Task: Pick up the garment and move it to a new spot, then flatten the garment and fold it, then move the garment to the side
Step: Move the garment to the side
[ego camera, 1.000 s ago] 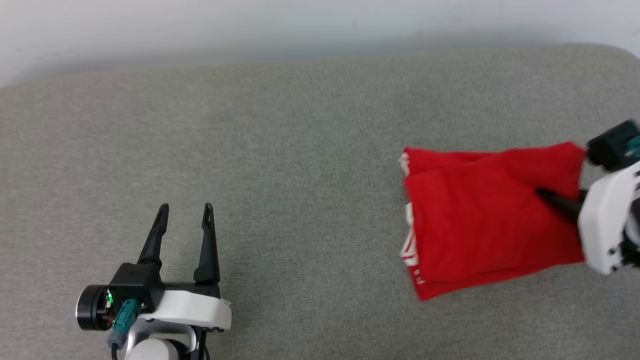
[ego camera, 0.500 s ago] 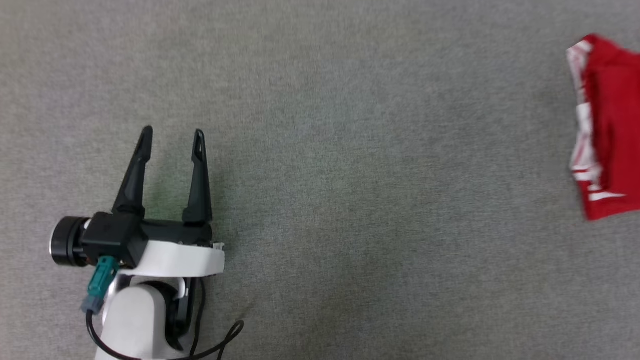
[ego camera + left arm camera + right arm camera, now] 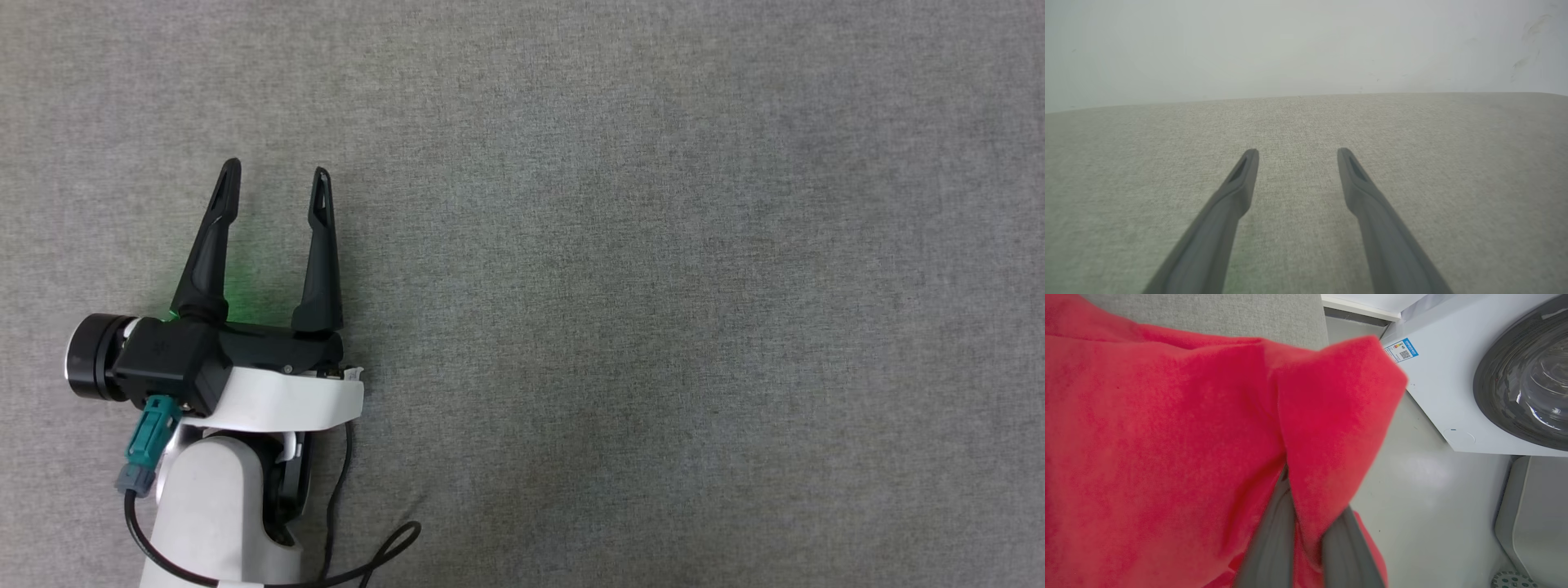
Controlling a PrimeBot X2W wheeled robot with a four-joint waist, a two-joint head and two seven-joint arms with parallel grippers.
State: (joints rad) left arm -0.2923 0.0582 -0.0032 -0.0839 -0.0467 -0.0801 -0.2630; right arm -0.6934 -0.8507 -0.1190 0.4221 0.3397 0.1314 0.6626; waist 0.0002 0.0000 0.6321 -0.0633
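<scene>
Two hands are shown: the left hand (image 3: 276,169) is held spread, idle over the grey bench (image 3: 653,286); the red jersey (image 3: 1167,437) is pinched in the right hand (image 3: 1306,535) at the bench edge, seemingly for its move aside.

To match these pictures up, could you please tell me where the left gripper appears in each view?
Head view: the left gripper sits lower left, open, fingers pointing up.
Left wrist view: its fingers rise from the bottom edge, spread apart.
Right wrist view: here the right gripper rises from the bottom, shut on the garment.
Shared landmark: the grey fabric surface, seen in all three.
</scene>
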